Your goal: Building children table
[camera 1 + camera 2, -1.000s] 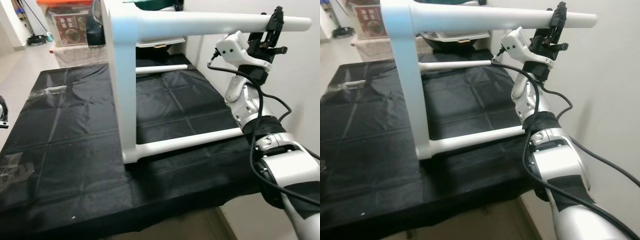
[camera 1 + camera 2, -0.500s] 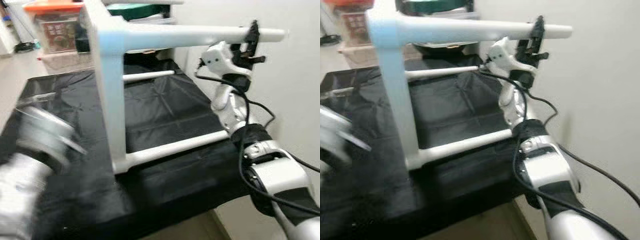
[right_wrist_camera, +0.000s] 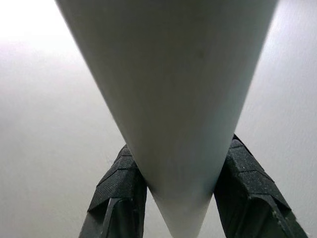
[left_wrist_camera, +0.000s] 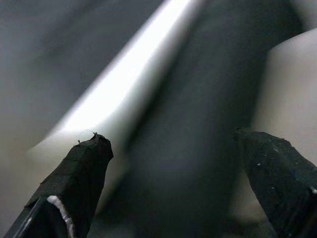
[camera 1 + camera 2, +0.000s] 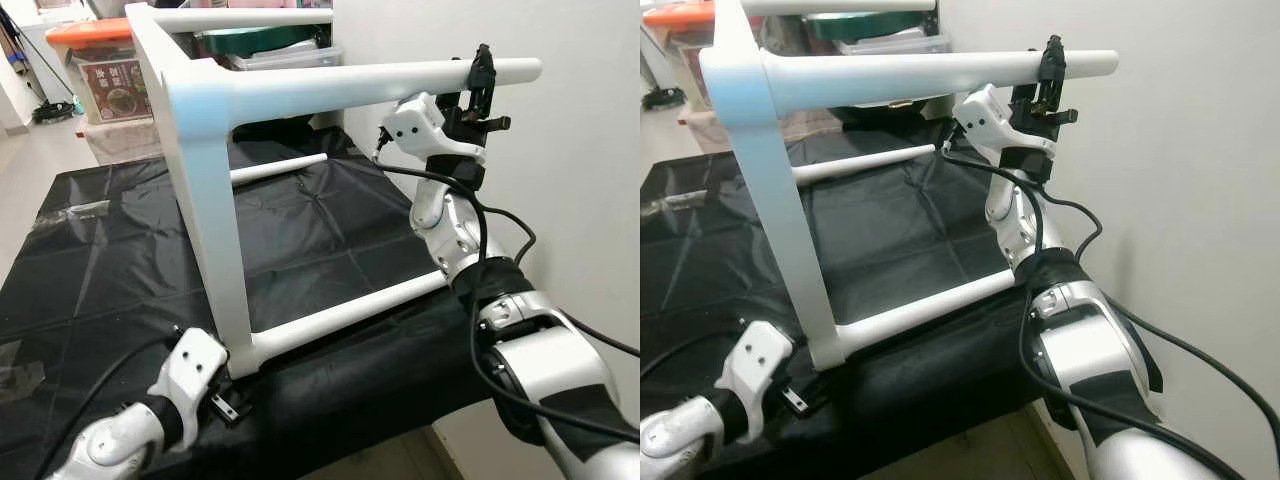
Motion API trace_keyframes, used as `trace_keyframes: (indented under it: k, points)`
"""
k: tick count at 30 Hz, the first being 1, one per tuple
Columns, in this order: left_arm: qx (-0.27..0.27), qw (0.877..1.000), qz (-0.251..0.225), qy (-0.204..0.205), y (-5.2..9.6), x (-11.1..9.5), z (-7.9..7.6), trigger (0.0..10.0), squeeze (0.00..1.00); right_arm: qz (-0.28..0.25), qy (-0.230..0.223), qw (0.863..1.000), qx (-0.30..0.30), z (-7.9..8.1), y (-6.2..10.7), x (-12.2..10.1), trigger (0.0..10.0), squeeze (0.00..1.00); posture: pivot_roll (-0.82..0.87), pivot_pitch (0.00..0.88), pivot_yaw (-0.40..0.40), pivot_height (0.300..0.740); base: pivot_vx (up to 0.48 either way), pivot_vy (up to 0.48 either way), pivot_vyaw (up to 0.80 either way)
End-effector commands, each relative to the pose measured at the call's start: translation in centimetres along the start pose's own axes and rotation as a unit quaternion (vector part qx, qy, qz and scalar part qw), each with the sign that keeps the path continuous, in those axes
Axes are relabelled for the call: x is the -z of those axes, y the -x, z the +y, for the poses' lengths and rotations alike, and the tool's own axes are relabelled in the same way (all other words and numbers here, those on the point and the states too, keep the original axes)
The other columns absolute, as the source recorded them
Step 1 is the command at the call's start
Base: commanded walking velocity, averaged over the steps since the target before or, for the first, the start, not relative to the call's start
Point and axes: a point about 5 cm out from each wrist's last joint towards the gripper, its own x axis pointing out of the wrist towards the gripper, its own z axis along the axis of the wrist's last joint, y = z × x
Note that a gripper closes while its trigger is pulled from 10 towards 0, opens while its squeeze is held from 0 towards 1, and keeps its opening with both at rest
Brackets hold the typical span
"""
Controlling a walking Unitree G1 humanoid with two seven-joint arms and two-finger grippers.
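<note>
Since a second ago the left arm has swung down from the edge of sight, and its left pincer (image 5: 228, 405) now sits low at the front of the desk (image 5: 90, 290), right by the bottom corner of the white table frame (image 5: 215, 250). From the left eye, the frame lies tipped on its side on the black-covered desk, one leg (image 5: 340, 315) resting along the cloth and another leg (image 5: 380, 78) reaching out level up high toward the wall (image 5: 580, 200). The right pincer (image 5: 480, 78) is clamped around that upper leg near its free end, the silver arm rising from below. An orange-lidded storage box (image 5: 100, 75) stands on another box beyond the desk. From the right eye it is the same picture, the left pincer (image 5: 795, 398) just beside the frame's corner joint. The left wrist camera shows its two black fingers (image 4: 74, 183) spread apart, with a blurred white bar (image 4: 124, 94) and dark cloth ahead. The right wrist camera shows its fingers (image 3: 119, 198) pressed to either side of the white leg (image 3: 173, 99).
</note>
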Motion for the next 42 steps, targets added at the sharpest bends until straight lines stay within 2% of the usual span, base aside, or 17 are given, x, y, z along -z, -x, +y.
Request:
trace_keyframes:
  k: [1,3,5,9,10,11,14,16,26,30,31,32,34,35,38,39,42]
  points:
    - [0.008,1.0,0.007,0.0,0.6,-0.1,-0.4,10.0,0.0,-0.003,-0.035,0.997,-0.067,2.2,2.5,-0.7,10.0,0.0,0.05,0.044,0.018,0.74,0.0,0.0,0.0]
    - [0.035,0.998,0.043,0.026,1.2,0.5,-1.4,10.0,0.0,-0.005,-0.037,0.997,-0.075,2.3,2.6,-0.9,10.0,0.0,0.05,0.044,0.018,0.74,0.0,0.0,0.0]
    - [0.048,0.998,0.034,0.013,2.0,0.1,-2.1,10.0,0.0,-0.007,-0.038,0.997,-0.074,2.3,2.6,-1.0,10.0,0.0,0.05,0.046,0.015,0.74,0.0,0.0,0.0]
    - [-0.016,1.0,-0.008,0.02,2.0,-0.6,-1.1,10.0,0.0,-0.013,-0.039,0.996,-0.075,2.2,2.5,-1.1,10.0,0.0,0.06,0.046,0.009,0.74,0.0,0.0,0.0]
    - [-0.047,0.999,-0.018,0.008,1.8,-0.8,-0.2,10.0,0.0,-0.012,-0.04,0.996,-0.073,2.1,2.5,-1.1,10.0,0.0,0.07,0.046,0.003,0.74,0.0,0.0,0.0]
    - [-0.134,0.99,-0.051,0.002,1.1,-1.2,2.3,10.0,0.0,-0.015,-0.041,0.997,-0.067,2.0,2.4,-1.3,10.0,0.0,0.06,0.044,0.002,0.74,0.0,0.0,0.0]
    - [-0.158,0.986,-0.061,0.001,0.9,-1.3,3.0,10.0,0.0,-0.015,-0.042,0.997,-0.064,1.9,2.4,-1.4,10.0,0.0,0.06,0.044,0.002,0.74,0.0,0.0,0.0]
    - [-0.188,0.979,-0.083,0.009,-0.6,-1.3,4.5,10.0,0.0,-0.016,-0.045,0.997,-0.067,1.8,2.4,-1.4,10.0,0.0,0.04,0.042,0.003,0.74,0.0,0.0,0.0]
    - [-0.176,0.977,-0.112,0.046,-3.5,-1.6,5.6,10.0,0.0,-0.02,-0.045,0.996,-0.069,1.4,2.5,-1.6,10.0,0.0,0.03,0.044,0.007,0.74,0.0,0.0,0.0]
    - [-0.283,0.954,-0.091,0.021,-5.0,-1.2,8.5,10.0,0.0,-0.015,-0.028,0.997,-0.066,1.2,2.4,-1.4,10.0,0.0,0.02,0.044,0.01,0.74,0.0,0.0,0.0]
    - [-0.283,0.954,-0.091,0.021,-5.0,-1.2,8.5,10.0,0.0,-0.015,-0.028,0.997,-0.066,1.2,2.4,-1.4,10.0,0.0,0.02,0.044,0.01,0.74,0.0,0.0,0.0]
    - [-0.317,0.945,-0.084,0.016,-5.1,-1.1,9.3,10.0,0.0,-0.01,-0.02,0.998,-0.063,1.1,2.3,-1.3,10.0,0.0,0.02,0.044,0.01,0.74,0.0,0.0,0.0]
    - [-0.317,0.945,-0.084,0.016,-5.1,-1.1,9.3,10.0,0.0,-0.01,-0.02,0.998,-0.063,1.1,2.3,-1.3,10.0,0.0,0.02,0.044,0.01,0.74,0.0,0.0,0.0]
    - [-0.364,0.93,-0.061,0.002,-4.5,-0.7,10.2,10.0,0.0,0.007,-0.018,0.998,-0.065,1.0,2.0,-0.8,0.0,0.0,0.02,0.049,0.015,0.74,0.0,0.0,0.0]
    - [-0.398,0.916,-0.037,-0.014,-3.2,-0.3,10.8,10.0,0.0,0.026,-0.008,0.997,-0.074,1.0,1.5,-0.1,0.0,0.0,0.02,0.051,0.015,0.74,0.0,0.0,0.0]
    - [-0.427,0.903,-0.005,-0.037,-1.1,0.3,11.3,10.0,0.0,0.051,0.001,0.995,-0.081,0.9,0.8,0.8,0.0,0.0,0.02,0.051,0.015,0.74,0.0,0.0,0.0]
    - [-0.441,0.896,0.015,-0.052,0.4,0.6,11.4,10.0,0.0,0.068,0.005,0.994,-0.086,0.8,0.4,1.4,0.0,0.0,0.02,0.051,0.015,0.74,0.0,0.0,0.0]
